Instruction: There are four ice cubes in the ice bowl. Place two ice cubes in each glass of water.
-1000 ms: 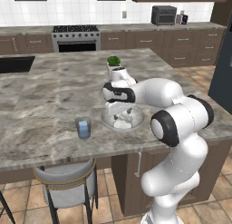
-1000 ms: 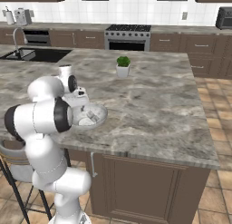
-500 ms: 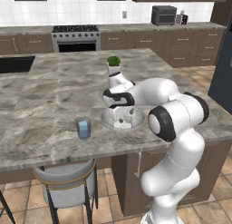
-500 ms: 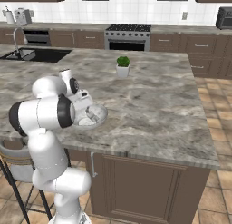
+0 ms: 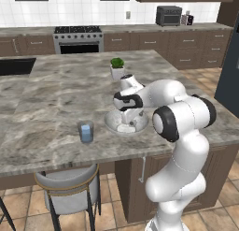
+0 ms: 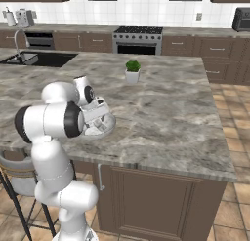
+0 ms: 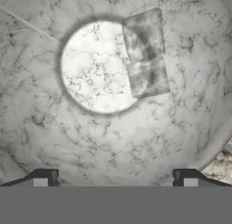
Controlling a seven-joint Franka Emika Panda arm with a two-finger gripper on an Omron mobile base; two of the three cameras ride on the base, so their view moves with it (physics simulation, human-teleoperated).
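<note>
Since a second ago my claw [image 7: 115, 180] drops lower into the ice bowl [image 5: 112, 126], jaws wide apart, nothing held. Two ice cubes [image 7: 146, 53] lie touching on the bowl floor ahead of my fingertips [image 7: 45, 177]. One glass of water [image 5: 86, 131] stands left, near the bowl

The inside of the bowl [image 7: 90, 137] is seen from close above, its marbled grey wall sloping round a pale, round flat bottom that lies ahead of the hand and a little left. Two ice cubes [image 7: 145, 53] are seen side by side, touching each other, on the right edge of that flat bottom and partly up the wall. The two dark fingertips [image 7: 45, 177] are set wide apart at the near edge, with nothing between them. A strip of counter [image 7: 222, 164] is glimpsed past the bowl's rim at the lower right.
</note>
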